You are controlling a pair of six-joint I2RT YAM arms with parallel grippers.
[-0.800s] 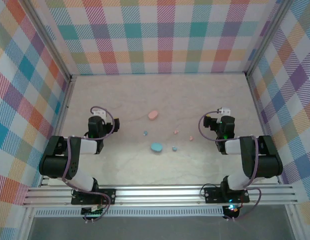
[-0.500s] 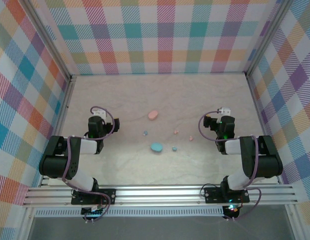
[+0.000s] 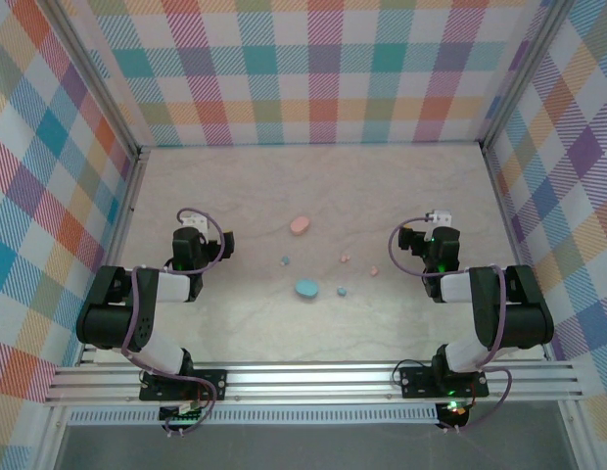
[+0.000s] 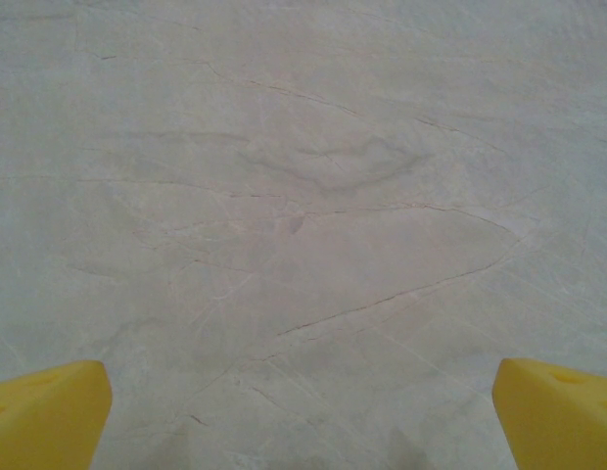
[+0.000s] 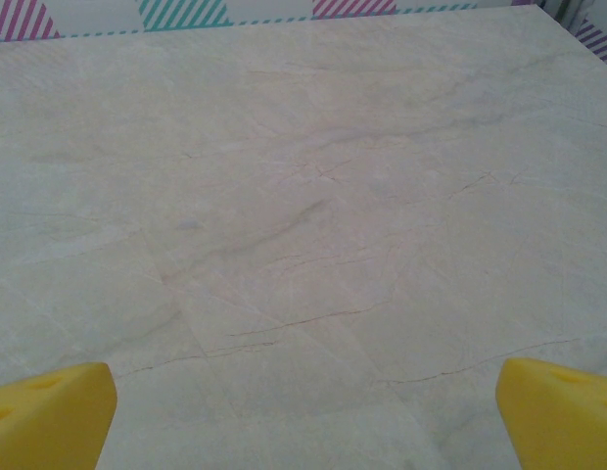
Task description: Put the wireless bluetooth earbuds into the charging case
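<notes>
left gripper [image 4: 303, 421]: spread wide, holding nothing, over bare table [image 4: 303, 196], well left of the buds
right gripper [image 5: 303, 416]: spread wide too, empty, well right of the buds
cases: pink case [image 3: 301, 224] far, blue case [image 3: 306, 288] near, both mid-table; too small to tell if lids are open or closed
buds: all four loose on the table, none in a case. left blue bud [image 3: 285, 260] between the cases; right blue bud [image 3: 341, 291] just beside blue case; left pink bud [image 3: 345, 258] and right pink bud [image 3: 374, 269] near each other, right of the cases
risk 1: buds are tiny and round, likely to squirt out or roll if the grip closes off-centre
risk 2: right blue bud sits close to blue case, so a gripper could knock the case on approach
risk 3: cases look light; an unbraced case may slide when a bud is pushed in
risk 4: colour mix-up, pink bud into blue case
risk 5: if lids are shut, insertion is blocked until they're opened
</notes>
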